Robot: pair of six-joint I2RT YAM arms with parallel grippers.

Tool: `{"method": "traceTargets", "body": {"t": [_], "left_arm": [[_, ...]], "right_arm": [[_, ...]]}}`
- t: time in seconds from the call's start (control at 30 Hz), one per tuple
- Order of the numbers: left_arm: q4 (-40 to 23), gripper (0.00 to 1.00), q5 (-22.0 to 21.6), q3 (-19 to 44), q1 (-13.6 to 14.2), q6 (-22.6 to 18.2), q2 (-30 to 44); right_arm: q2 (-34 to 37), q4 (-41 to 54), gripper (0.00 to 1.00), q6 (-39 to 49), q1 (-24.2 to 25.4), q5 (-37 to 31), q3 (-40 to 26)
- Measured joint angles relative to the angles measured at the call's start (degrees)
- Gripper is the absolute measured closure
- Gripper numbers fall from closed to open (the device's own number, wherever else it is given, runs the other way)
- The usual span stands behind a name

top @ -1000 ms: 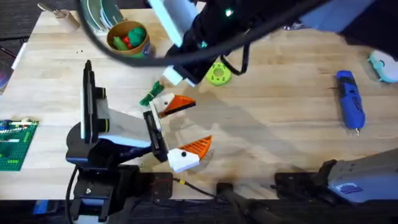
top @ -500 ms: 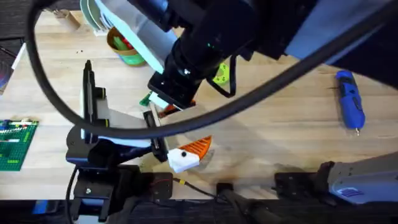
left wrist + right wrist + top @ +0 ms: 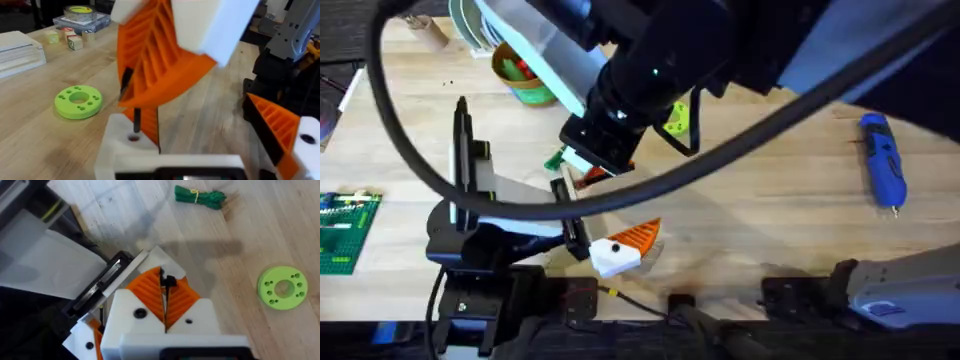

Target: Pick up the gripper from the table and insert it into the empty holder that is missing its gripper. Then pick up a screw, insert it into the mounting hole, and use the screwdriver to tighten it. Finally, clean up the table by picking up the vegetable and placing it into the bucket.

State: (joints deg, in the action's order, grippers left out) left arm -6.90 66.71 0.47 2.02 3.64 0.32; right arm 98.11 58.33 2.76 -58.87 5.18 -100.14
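My right gripper (image 3: 165, 287) is shut on a small dark screw (image 3: 168, 281). It hovers over the white holder (image 3: 130, 150) on my left arm's tip. In the left wrist view the screw's thin shaft (image 3: 136, 120) points down at the mounting hole (image 3: 134, 137). The orange gripper piece (image 3: 592, 180) sits at that holder, mostly hidden under the right arm. My left gripper (image 3: 632, 205) is open, and its other orange finger (image 3: 640, 236) stands apart. The green vegetable (image 3: 200, 196) lies on the wood nearby. At the right of the table lies the blue screwdriver (image 3: 882, 160). The bucket (image 3: 528, 95) stands at the back left, partly covered.
A bright-green disc with holes (image 3: 672, 118) lies just beyond the grippers. A green brick plate (image 3: 340, 232) sits at the left edge. Stacked plates (image 3: 480, 25) stand behind the bucket. The right arm's dark bulk and cable (image 3: 740, 60) cross the table's middle.
The right arm has swung down and left over the left gripper's holder, covering the orange piece. In the last half second it has barely moved. The left arm is still.
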Motion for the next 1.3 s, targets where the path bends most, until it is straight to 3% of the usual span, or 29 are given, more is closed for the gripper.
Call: {"method": "traceTargets", "body": {"t": [0.63,0.9,1.0,1.07,1.13,1.3], "left_arm": [[-0.1,0.008,0.2,0.0,0.0,0.1,0.0],[-0.1,0.007,0.2,0.0,0.0,0.0,0.0],[-0.1,0.007,0.2,0.0,0.0,0.0,0.0],[-0.1,0.008,0.2,0.0,0.0,0.0,0.0],[-0.1,0.008,0.2,0.0,0.0,0.0,0.0],[-0.1,0.009,0.2,0.0,0.0,0.0,0.0]], "right_arm": [[2.9,-0.2,0.985,-0.1,0.0,0.1,-0.2],[2.9,0.0,0.524,-0.4,0.3,0.0,-0.2],[2.9,0.0,0.269,-0.7,1.1,0.0,-0.2],[2.9,0.0,0.157,-0.8,2.2,0.0,-0.3],[2.9,-0.6,0.106,-0.9,3.8,0.0,-0.6],[2.9,-4.8,0.099,-1.0,8.8,0.0,-2.3]]}}
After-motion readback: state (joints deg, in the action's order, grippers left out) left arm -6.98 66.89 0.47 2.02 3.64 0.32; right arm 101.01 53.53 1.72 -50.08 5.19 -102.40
